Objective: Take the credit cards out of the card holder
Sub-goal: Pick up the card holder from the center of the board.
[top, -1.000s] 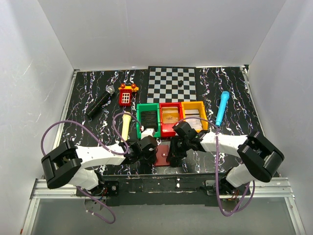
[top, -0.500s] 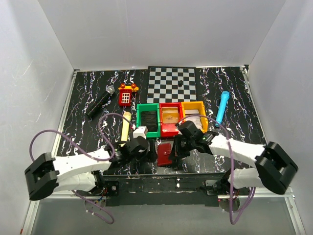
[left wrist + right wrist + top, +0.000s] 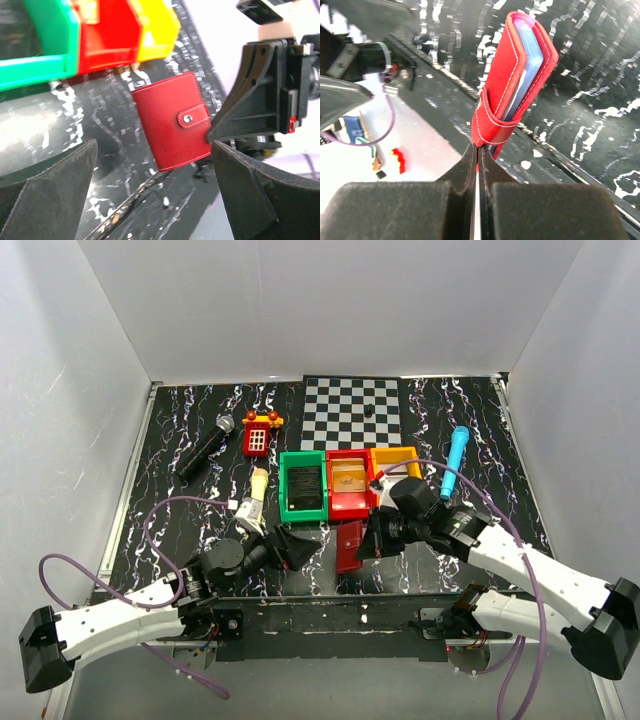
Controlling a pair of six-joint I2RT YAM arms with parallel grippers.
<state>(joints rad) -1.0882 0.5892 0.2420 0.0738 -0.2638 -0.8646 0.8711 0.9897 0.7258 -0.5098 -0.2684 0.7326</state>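
The card holder (image 3: 350,545) is a red case, folded closed with its snap tab fastened (image 3: 192,116). It hangs just above the table's near edge. My right gripper (image 3: 369,543) is shut on its edge by the tab loop (image 3: 479,150). Pale bluish sleeves (image 3: 532,50) show between its covers. My left gripper (image 3: 298,548) stands wide open to the left of the holder, apart from it, with nothing between its fingers (image 3: 152,165). Credit cards lie in the bins: a dark one (image 3: 303,480), a tan-orange one (image 3: 349,478) and a pale grey one (image 3: 398,475).
Green (image 3: 284,490), red (image 3: 333,502) and yellow (image 3: 414,458) bins stand side by side just behind the holder. Further back are a checkerboard (image 3: 352,410), a microphone (image 3: 207,447) and a red toy phone (image 3: 259,433). A blue tube (image 3: 455,460) and a pale yellow stick (image 3: 257,488) lie either side of the bins.
My left gripper has let go, opened wide and moved up. My right gripper has shut on the card holder and carried it a little right and up.
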